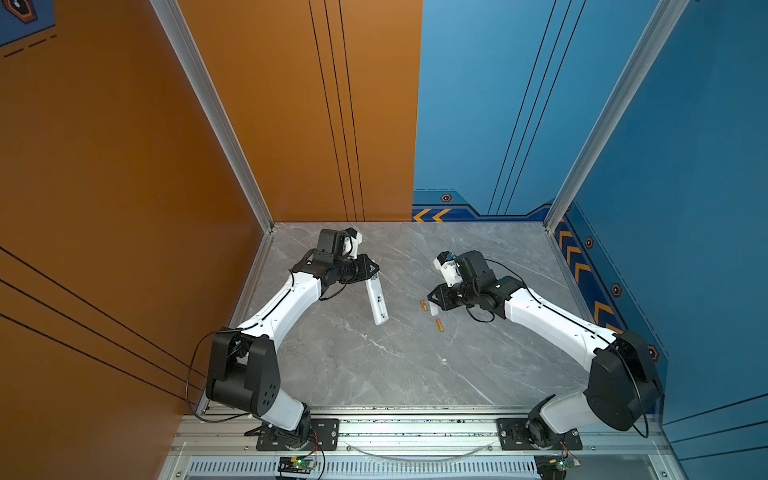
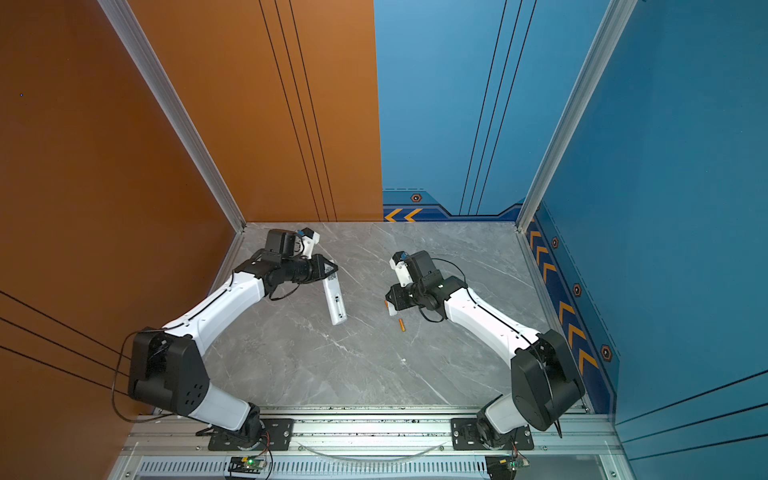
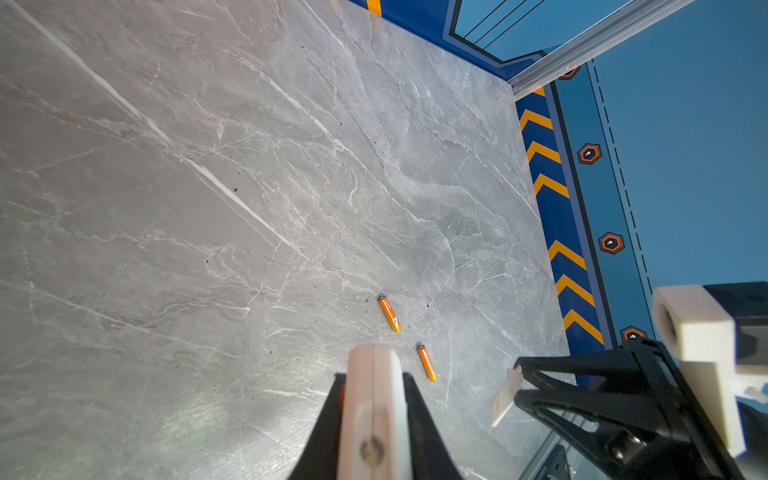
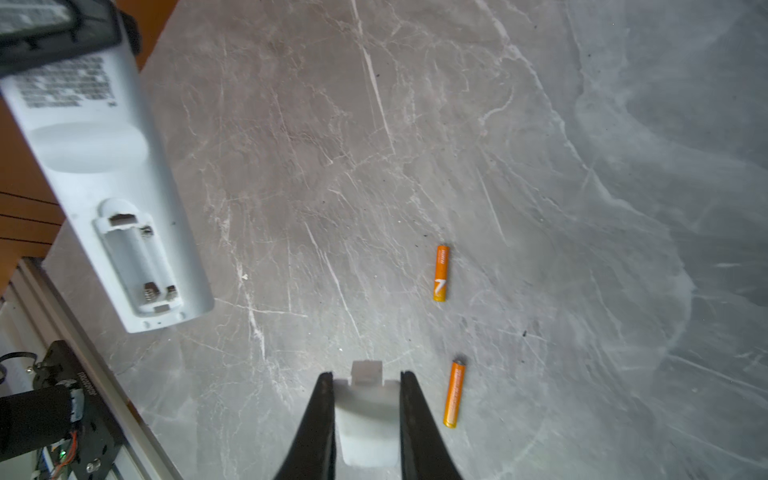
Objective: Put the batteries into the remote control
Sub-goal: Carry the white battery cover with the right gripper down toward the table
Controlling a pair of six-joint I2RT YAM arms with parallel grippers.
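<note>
**Inspector A:** We find the left gripper (image 1: pixel 371 277) with its fingers closed on the far end of the remote control (image 1: pixel 377 302), holding it above the tabletop (image 1: pixel 374 374) with the open, empty battery bay (image 4: pixel 139 266) facing up, as the right wrist view shows.

**Inspector B:** Agreed. The right gripper (image 4: pixel 365 382) has its fingers clamped on the small cover plate (image 4: pixel 365 415), so it cannot pick anything up until it sets that down.

**Inspector A:** And the batteries (image 1: pixel 423 306)?

**Inspector B:** Both lie on the tabletop, apart from each other, just beside the right fingers. The second one (image 1: pixel 439 325) sits slightly nearer. We note their long axes run roughly near to far, close to the remote's own line.

**Inspector A:** We judge the right arm much the nearer; the remote hangs well to their left.
</note>
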